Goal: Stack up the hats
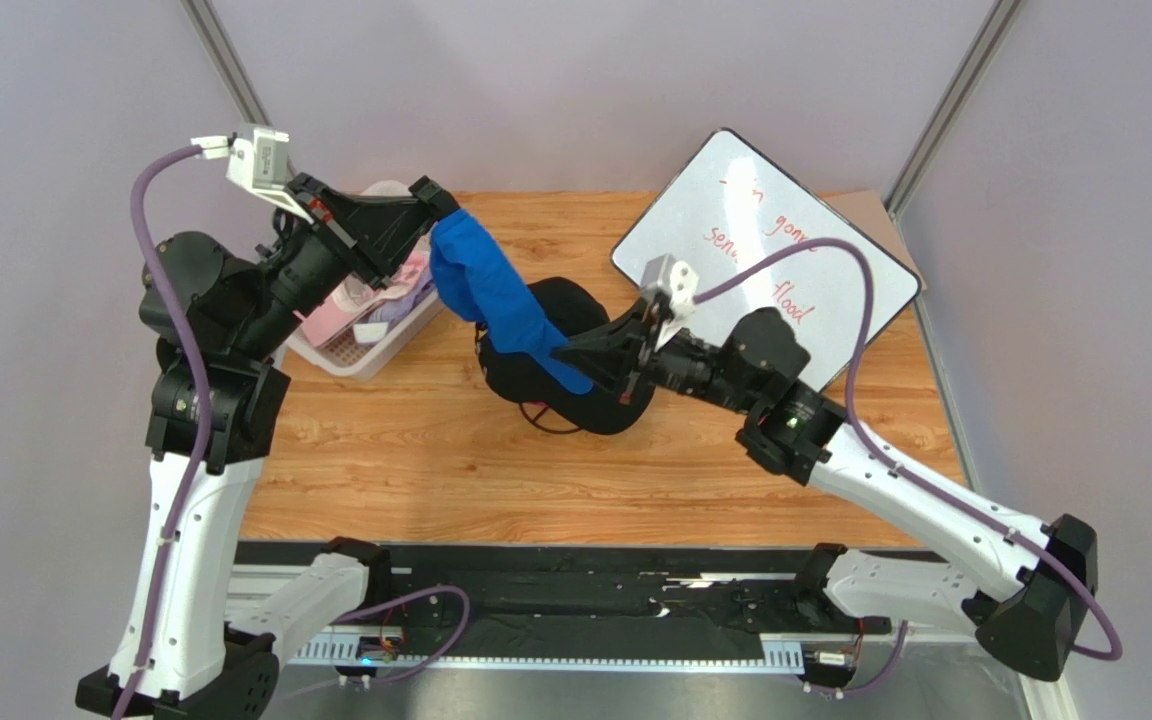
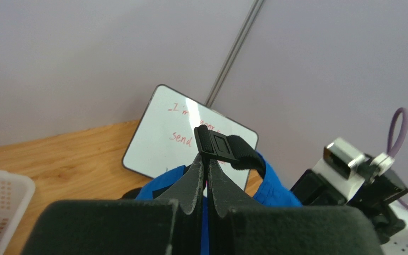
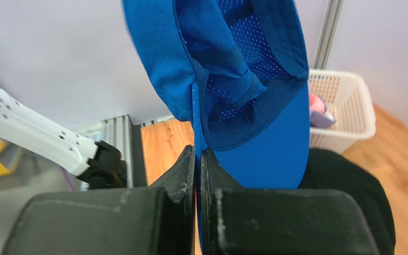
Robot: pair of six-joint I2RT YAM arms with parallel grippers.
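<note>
The wooden bench (image 1: 387, 480) carries everything. A whiteboard (image 1: 770, 255) with red writing lies beyond the right fingers (image 3: 182, 170). The white mesh basket (image 1: 330, 360) sits just under the left fingers (image 2: 193, 180), with pink fabric (image 1: 334, 315) showing inside. And here's the action: the blue cap (image 1: 485, 293) hangs in the air, stretched between the two sets of fingers! The left fingers are clenched on its black rear strap (image 2: 232, 151) up high, and the right fingers are clamped tight on the brim's edge down low. Right beneath the right fingers, the black cap (image 1: 605, 413) rests on the bench, and the blue brim hangs across it.
</note>
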